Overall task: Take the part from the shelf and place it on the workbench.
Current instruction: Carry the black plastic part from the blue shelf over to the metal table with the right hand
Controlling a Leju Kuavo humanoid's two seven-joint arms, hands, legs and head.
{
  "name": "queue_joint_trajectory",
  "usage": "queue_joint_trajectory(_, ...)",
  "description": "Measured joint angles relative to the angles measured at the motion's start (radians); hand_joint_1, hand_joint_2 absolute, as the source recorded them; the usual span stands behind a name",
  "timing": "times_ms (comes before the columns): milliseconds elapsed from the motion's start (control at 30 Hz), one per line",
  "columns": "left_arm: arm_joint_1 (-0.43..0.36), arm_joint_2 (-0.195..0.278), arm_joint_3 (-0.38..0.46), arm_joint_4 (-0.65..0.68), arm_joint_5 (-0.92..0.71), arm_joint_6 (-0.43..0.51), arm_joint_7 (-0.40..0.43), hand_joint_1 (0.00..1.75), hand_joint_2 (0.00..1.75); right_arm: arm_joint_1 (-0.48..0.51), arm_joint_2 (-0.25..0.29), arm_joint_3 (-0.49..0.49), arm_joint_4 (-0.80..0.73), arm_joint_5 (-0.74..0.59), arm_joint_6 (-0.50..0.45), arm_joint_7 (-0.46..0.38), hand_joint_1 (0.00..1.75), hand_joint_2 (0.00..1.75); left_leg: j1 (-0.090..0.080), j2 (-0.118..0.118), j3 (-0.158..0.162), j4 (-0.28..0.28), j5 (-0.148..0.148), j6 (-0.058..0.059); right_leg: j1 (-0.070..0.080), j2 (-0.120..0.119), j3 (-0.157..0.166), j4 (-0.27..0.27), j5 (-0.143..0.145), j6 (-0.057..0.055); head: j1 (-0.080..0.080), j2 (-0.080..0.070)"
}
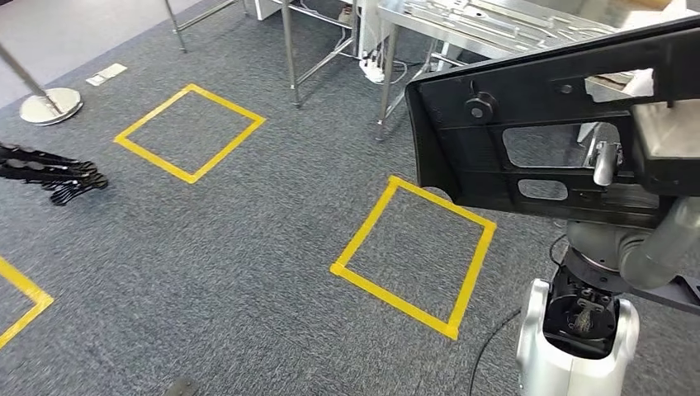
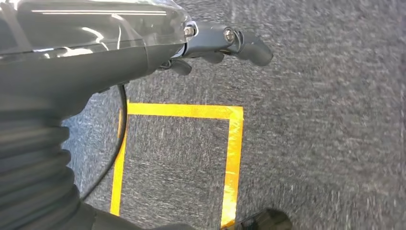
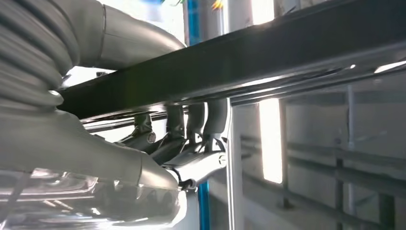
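The left robot hand (image 1: pixel 62 175) is hanging released, fingers apart, over the carpet. The right robot hand (image 3: pixel 177 139) is grasping the black panel part (image 1: pixel 528 124), carrying it aloft over the carpet; the steel surface (image 1: pixel 462 25) is farther back, behind it.

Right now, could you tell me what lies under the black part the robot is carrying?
Beneath the black part, the head view shows grey carpet, a yellow tape square and the right arm. In the right wrist view, the right hand grips it from below. The part hides some floor and the metal table.

Black flat cut-out part (image 1: pixel 528 140), held aloft, tilted
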Motion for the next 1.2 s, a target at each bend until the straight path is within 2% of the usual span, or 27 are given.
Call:
queue_joint_trajectory(33,0.001,0.000,0.000,0.000,-0.001,0.000,0.000,0.00,1.75,0.002,0.000,0.000,-0.002,0.013,-0.001,-0.004,1.75,1.75,0.000,0.013,0.001,0.000,-0.002,0.000,-0.001,-0.004,-0.004,0.006,0.010,0.000,0.003,0.000)
queue_joint_trajectory(67,0.001,0.000,0.000,0.000,-0.003,0.000,0.000,0.00,1.75,0.003,0.000,0.000,-0.006,0.023,0.000,-0.007,1.75,1.75,0.000,0.026,0.004,0.000,-0.005,0.000,-0.002,-0.010,0.013,-0.028,0.036,0.000,0.007,0.000)
queue_joint_trajectory(100,0.001,0.000,0.000,0.000,-0.005,0.000,0.000,0.00,1.75,0.003,0.000,0.000,-0.010,0.030,0.002,-0.010,1.75,1.75,0.000,0.037,0.008,0.000,-0.008,-0.002,-0.001,-0.023,0.047,-0.092,0.071,-0.001,0.011,0.000)
queue_joint_trajectory(167,0.002,0.000,-0.001,0.000,-0.009,0.000,0.000,0.00,1.75,0.002,0.001,0.001,-0.020,0.038,0.008,-0.015,1.75,1.75,-0.004,0.057,0.017,0.000,-0.016,-0.010,0.008,-0.069,0.112,-0.215,0.114,-0.005,0.018,0.000)
queue_joint_trajectory(233,0.003,0.000,-0.001,0.001,-0.010,0.000,0.001,0.00,1.75,0.003,0.002,0.001,-0.025,0.041,0.013,-0.019,1.75,1.75,-0.009,0.075,0.025,-0.003,-0.022,-0.018,0.017,-0.089,0.133,-0.257,0.114,-0.010,0.019,0.000)
queue_joint_trajectory(300,0.002,0.000,-0.001,0.000,-0.011,0.000,0.002,0.00,1.75,0.006,0.003,0.000,-0.027,0.042,0.014,-0.021,1.75,1.75,-0.012,0.094,0.035,-0.010,-0.025,-0.026,0.017,-0.068,0.133,-0.260,0.115,-0.018,0.015,0.000)
queue_joint_trajectory(333,0.001,0.000,-0.001,0.000,-0.011,-0.001,0.001,0.00,1.75,0.007,0.004,0.000,-0.028,0.043,0.013,-0.022,1.75,1.75,-0.010,0.088,0.040,-0.007,-0.031,-0.031,0.013,-0.056,0.136,-0.263,0.116,-0.023,0.013,0.000)
queue_joint_trajectory(400,-0.002,0.001,-0.002,0.000,-0.012,-0.001,0.001,0.00,1.75,0.006,0.007,0.002,-0.031,0.044,0.013,-0.024,1.75,1.75,-0.007,0.042,0.023,0.050,-0.069,-0.039,0.004,-0.034,0.143,-0.268,0.117,-0.036,0.005,0.000)
queue_joint_trajectory(433,-0.001,0.003,-0.003,0.000,-0.012,-0.001,0.000,0.00,1.75,0.006,0.011,0.002,-0.031,0.044,0.014,-0.027,1.75,1.75,-0.005,0.009,-0.004,0.108,-0.098,-0.040,0.001,-0.024,0.145,-0.269,0.116,-0.041,-0.002,0.000)
queue_joint_trajectory(467,0.000,0.006,-0.003,0.000,-0.011,0.000,0.000,0.00,1.75,0.006,0.013,0.003,-0.030,0.043,0.014,-0.029,1.75,1.75,-0.005,-0.011,-0.038,0.177,-0.126,-0.040,0.000,-0.012,0.146,-0.268,0.116,-0.044,-0.009,0.000)
queue_joint_trajectory(500,0.001,0.009,-0.003,0.000,-0.011,0.000,0.000,0.00,1.75,0.007,0.016,0.003,-0.029,0.043,0.014,-0.032,1.75,1.75,-0.005,-0.021,-0.070,0.237,-0.144,-0.040,0.000,0.001,0.146,-0.268,0.115,-0.046,-0.014,0.000)
queue_joint_trajectory(533,0.002,0.013,-0.002,0.000,-0.009,0.001,-0.001,0.00,1.75,0.007,0.017,0.003,-0.029,0.043,0.015,-0.035,1.75,1.75,-0.005,-0.024,-0.090,0.267,-0.143,-0.041,0.000,0.015,0.147,-0.268,0.115,-0.046,-0.017,0.000)
queue_joint_trajectory(567,0.002,0.016,-0.002,0.000,-0.007,0.002,-0.002,0.00,1.75,0.008,0.019,0.003,-0.028,0.043,0.016,-0.038,1.75,1.75,-0.004,-0.026,-0.095,0.262,-0.125,-0.041,-0.001,0.030,0.149,-0.268,0.115,-0.046,-0.019,0.000)
queue_joint_trajectory(600,0.001,0.019,-0.002,0.000,-0.005,0.003,-0.004,0.00,1.75,0.009,0.021,0.003,-0.028,0.043,0.017,-0.041,1.75,1.75,-0.003,-0.029,-0.082,0.220,-0.092,-0.041,-0.003,0.044,0.151,-0.267,0.114,-0.045,-0.019,0.000)
queue_joint_trajectory(633,0.001,0.022,-0.002,0.000,-0.002,0.003,-0.006,0.00,1.75,0.010,0.023,0.004,-0.028,0.043,0.017,-0.043,1.75,1.75,0.001,-0.043,-0.056,0.151,-0.051,-0.042,-0.004,0.057,0.152,-0.266,0.113,-0.042,-0.021,0.000)
queue_joint_trajectory(700,0.001,0.027,-0.002,0.000,0.001,0.004,-0.010,0.00,1.75,0.010,0.027,0.005,-0.028,0.049,0.017,-0.051,1.75,1.75,0.009,-0.086,-0.010,0.035,-0.004,-0.043,-0.004,0.082,0.150,-0.261,0.110,-0.033,-0.023,0.000)
queue_joint_trajectory(733,0.002,0.030,-0.002,0.000,0.002,0.004,-0.012,0.00,1.75,0.010,0.030,0.006,-0.027,0.056,0.015,-0.057,1.75,1.75,0.011,-0.102,0.001,0.008,0.002,-0.043,-0.003,0.093,0.147,-0.260,0.111,-0.028,-0.024,0.000)
queue_joint_trajectory(767,0.003,0.032,-0.002,0.000,0.003,0.004,-0.013,0.00,1.75,0.011,0.032,0.007,-0.027,0.064,0.013,-0.064,1.75,1.75,0.010,-0.104,0.003,0.002,-0.002,-0.041,-0.004,0.103,0.144,-0.261,0.112,-0.022,-0.023,0.000)
queue_joint_trajectory(800,0.004,0.035,-0.001,0.000,0.004,0.004,-0.013,0.00,1.75,0.012,0.034,0.008,-0.026,0.072,0.010,-0.071,1.75,1.75,0.010,-0.094,0.003,0.002,-0.001,-0.036,-0.006,0.113,0.141,-0.264,0.115,-0.018,-0.022,0.000)
queue_joint_trajectory(833,0.003,0.038,-0.001,-0.001,0.006,0.005,-0.014,0.00,1.75,0.012,0.035,0.009,-0.024,0.079,0.008,-0.076,1.75,1.75,0.009,-0.083,0.004,0.001,0.001,-0.031,-0.006,0.108,0.139,-0.263,0.115,-0.014,-0.021,0.000)
queue_joint_trajectory(900,0.000,0.047,0.000,-0.001,0.009,0.005,-0.015,0.00,1.75,0.010,0.036,0.010,-0.019,0.088,0.005,-0.086,1.75,1.75,0.010,-0.059,0.006,-0.002,0.002,-0.018,-0.002,0.061,0.116,-0.222,0.090,-0.008,-0.012,0.000)
queue_joint_trajectory(967,0.000,0.057,0.000,-0.001,0.010,0.004,-0.016,0.00,1.75,0.006,0.038,0.011,-0.014,0.100,-0.002,-0.096,1.75,1.75,0.007,-0.034,0.006,-0.002,0.000,-0.010,-0.001,0.010,0.059,-0.110,0.035,-0.004,0.000,0.000)
queue_joint_trajectory(1033,0.003,0.067,0.001,-0.001,0.011,0.002,-0.017,0.00,1.75,0.009,0.041,0.012,-0.007,0.118,-0.011,-0.108,1.75,1.75,0.007,-0.010,0.007,-0.002,-0.003,-0.007,-0.004,-0.002,0.005,-0.008,0.004,-0.003,0.004,0.000)
queue_joint_trajectory(1067,0.003,0.072,0.001,-0.001,0.013,0.002,-0.018,0.00,1.75,0.011,0.041,0.012,-0.005,0.130,-0.016,-0.115,1.75,1.75,0.007,-0.002,0.009,-0.002,-0.005,-0.007,-0.005,-0.005,-0.001,0.000,0.012,-0.002,0.007,0.000)
queue_joint_trajectory(1100,0.003,0.076,0.002,-0.001,0.015,0.002,-0.019,0.00,1.75,0.014,0.042,0.012,-0.003,0.145,-0.020,-0.124,1.75,1.75,0.008,0.005,0.011,-0.002,-0.008,-0.008,-0.006,-0.007,0.013,-0.031,0.037,-0.002,0.009,0.000)
queue_joint_trajectory(1133,0.003,0.079,0.004,-0.001,0.018,0.002,-0.020,0.00,1.75,0.017,0.043,0.013,-0.002,0.160,-0.023,-0.134,1.75,1.75,0.009,0.010,0.015,-0.002,-0.011,-0.011,-0.006,-0.010,0.044,-0.092,0.073,-0.002,0.012,0.000)
queue_joint_trajectory(1200,0.003,0.085,0.009,-0.001,0.021,0.001,-0.021,0.00,1.75,0.021,0.046,0.015,-0.002,0.181,-0.025,-0.147,1.75,1.75,0.007,0.017,0.020,-0.001,-0.017,-0.019,-0.003,-0.020,0.108,-0.210,0.115,-0.004,0.019,0.000)
